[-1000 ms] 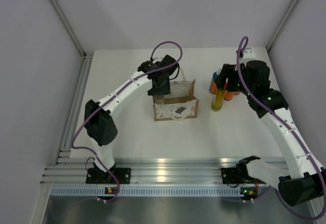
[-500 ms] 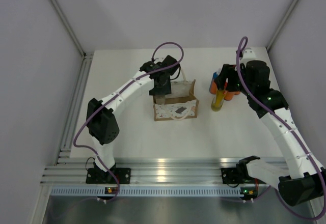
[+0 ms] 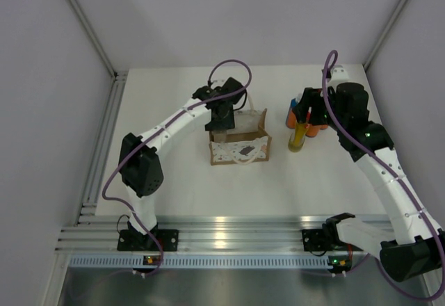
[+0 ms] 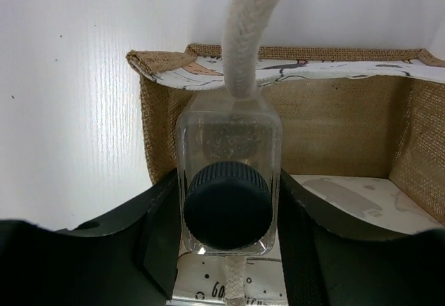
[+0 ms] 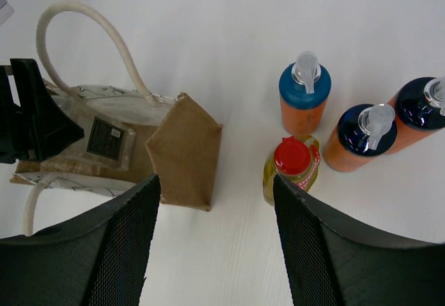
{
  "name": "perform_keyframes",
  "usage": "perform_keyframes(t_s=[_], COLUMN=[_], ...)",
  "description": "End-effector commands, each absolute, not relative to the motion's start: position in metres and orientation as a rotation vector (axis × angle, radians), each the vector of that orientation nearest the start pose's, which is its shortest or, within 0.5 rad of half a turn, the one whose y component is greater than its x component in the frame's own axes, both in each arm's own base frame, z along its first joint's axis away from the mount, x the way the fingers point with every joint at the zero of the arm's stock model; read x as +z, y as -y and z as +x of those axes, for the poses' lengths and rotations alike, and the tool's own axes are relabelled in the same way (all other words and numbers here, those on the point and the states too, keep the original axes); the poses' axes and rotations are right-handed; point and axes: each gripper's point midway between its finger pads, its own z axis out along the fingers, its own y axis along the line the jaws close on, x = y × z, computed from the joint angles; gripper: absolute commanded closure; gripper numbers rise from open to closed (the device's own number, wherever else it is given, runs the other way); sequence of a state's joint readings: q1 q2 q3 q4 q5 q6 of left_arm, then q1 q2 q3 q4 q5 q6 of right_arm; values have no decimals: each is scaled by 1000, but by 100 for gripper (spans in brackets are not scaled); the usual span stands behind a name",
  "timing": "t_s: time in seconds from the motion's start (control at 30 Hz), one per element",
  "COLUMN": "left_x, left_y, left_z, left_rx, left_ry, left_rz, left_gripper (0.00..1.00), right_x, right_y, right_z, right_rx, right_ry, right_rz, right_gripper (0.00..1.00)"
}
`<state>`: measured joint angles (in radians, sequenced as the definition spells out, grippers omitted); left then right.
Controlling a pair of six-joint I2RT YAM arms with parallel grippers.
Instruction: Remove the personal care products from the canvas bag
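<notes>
1. Gripping the clear bottle by its flat sides, the left gripper has 1 dark finger pressed against each side, just below the shoulder.
2. The bottle's dark grey cap faces the left wrist camera and its base points down into the canvas bag.
3. Whether the base touches the bag floor cannot be told.
4. A cream rope handle runs from 12 o'clock down to the bottle's far edge in that view.
5. From above, the bag stands open near the middle of the white table, and the left gripper sits over its 11 o'clock corner.
6. The other 4 bottles stand upright in a tight group on the table, at about 2 o'clock from the bag and well apart from it.
7. In the right wrist view, the yellow bottle with the red cap has the blue-capped orange bottle at its 12 o'clock.
8. The 2 dark-blue-capped orange bottles lie toward its 2 o'clock, 1 beyond the other.
9. The clear bottle's small dark label shows at 9 o'clock in that view.
10. The right gripper hangs above the group with its fingers spread apart and nothing between them.
</notes>
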<state>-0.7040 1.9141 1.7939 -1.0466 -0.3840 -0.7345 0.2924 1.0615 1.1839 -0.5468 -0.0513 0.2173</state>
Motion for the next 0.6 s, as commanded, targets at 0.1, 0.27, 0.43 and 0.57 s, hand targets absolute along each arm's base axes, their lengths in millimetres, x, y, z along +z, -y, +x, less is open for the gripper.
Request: perform_keyframes(t_s=[0.1, 0.27, 0.43, 0.57], left_x=[84, 70, 58, 49], left_y=[252, 254, 258, 260], left_z=[334, 332, 333, 336], left_rx=[76, 49, 32, 33], left_ry=[-2745, -2750, -2750, -2749], left_rz=[-137, -142, -152, -161], left_gripper=[46, 45, 45, 45], right_x=[299, 295, 294, 294], right_y=[-117, -119, -120, -120], right_z=[310, 308, 305, 303], right_rx=[395, 407, 414, 418], right_ry=[-1990, -2000, -2001, -2002], right_rz=[-139, -146, -158, -167], right_gripper=[36, 36, 36, 36])
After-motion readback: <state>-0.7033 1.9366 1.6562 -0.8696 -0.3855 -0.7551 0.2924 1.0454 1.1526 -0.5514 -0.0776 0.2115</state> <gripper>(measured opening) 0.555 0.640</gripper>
